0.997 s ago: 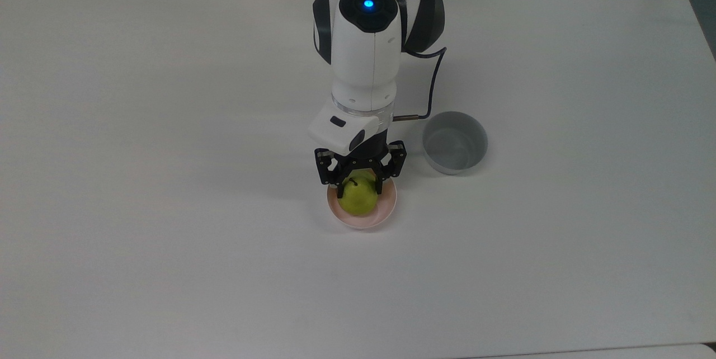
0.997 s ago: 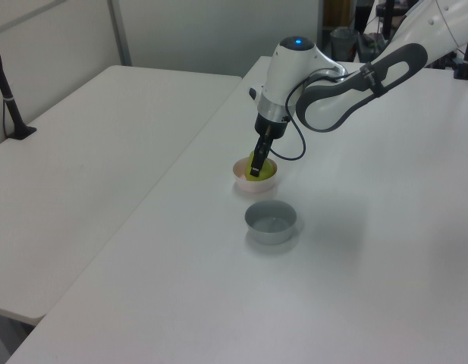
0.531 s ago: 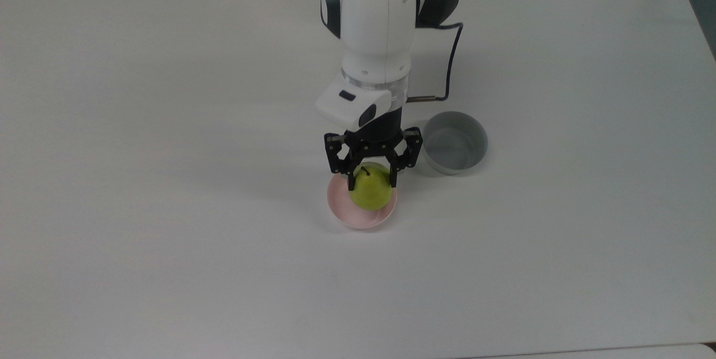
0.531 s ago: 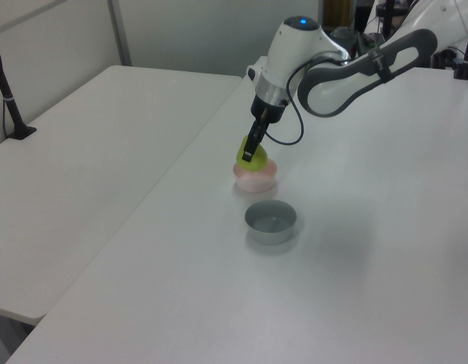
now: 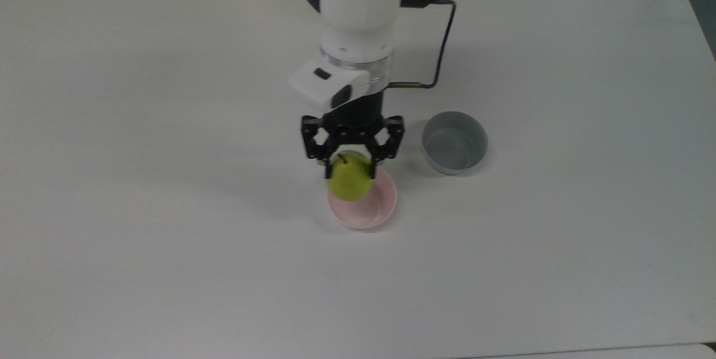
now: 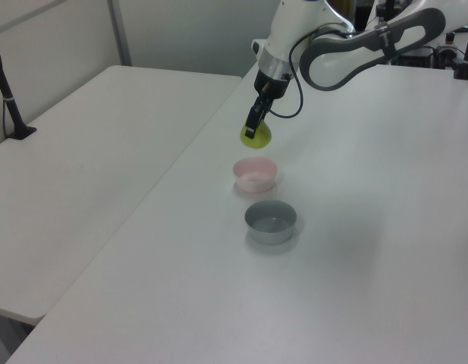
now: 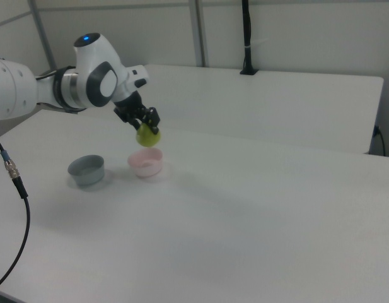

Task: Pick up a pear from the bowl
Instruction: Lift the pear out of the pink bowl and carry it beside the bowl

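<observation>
My gripper (image 5: 351,171) (image 6: 254,130) (image 7: 147,130) is shut on the yellow-green pear (image 5: 349,183) (image 6: 256,136) (image 7: 147,136), whose dark stem points up between the black fingers. The pear hangs in the air above the pale pink bowl (image 5: 376,208) (image 6: 255,174) (image 7: 146,162), clear of its rim. The bowl sits on the white table with nothing in it. In the top view the pear covers the bowl's upper left part.
A deeper grey bowl (image 5: 454,142) (image 6: 271,221) (image 7: 87,170) stands close beside the pink bowl, to the top view's right. A dark cable (image 5: 438,51) loops from the wrist. A second white table (image 6: 74,152) stands alongside, with a black post (image 7: 246,38) on it.
The gripper has lifted the pear out of the pink bowl and carried it up and slightly to the top view's left. The bowl now sits bare.
</observation>
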You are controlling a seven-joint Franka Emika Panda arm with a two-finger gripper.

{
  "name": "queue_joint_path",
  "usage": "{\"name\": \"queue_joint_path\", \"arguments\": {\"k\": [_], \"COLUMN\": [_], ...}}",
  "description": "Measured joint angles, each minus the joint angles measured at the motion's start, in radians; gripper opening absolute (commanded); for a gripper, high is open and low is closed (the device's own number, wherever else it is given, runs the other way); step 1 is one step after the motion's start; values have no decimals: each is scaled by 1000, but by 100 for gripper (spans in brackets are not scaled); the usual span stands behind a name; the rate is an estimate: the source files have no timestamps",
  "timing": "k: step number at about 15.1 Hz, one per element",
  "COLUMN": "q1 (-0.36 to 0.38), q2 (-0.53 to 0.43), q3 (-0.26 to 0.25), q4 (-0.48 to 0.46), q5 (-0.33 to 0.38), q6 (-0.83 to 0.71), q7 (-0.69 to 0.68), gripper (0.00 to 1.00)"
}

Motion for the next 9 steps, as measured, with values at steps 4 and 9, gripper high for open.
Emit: {"name": "queue_joint_path", "arguments": {"k": [4,9], "q1": [-97,-187], "q2": [5,25], "q3": [-6,-7], "q4": [0,0], "q5": [-18,-18], "q6": [0,54], "q7": [-25,-105], "gripper": [50,50]}}
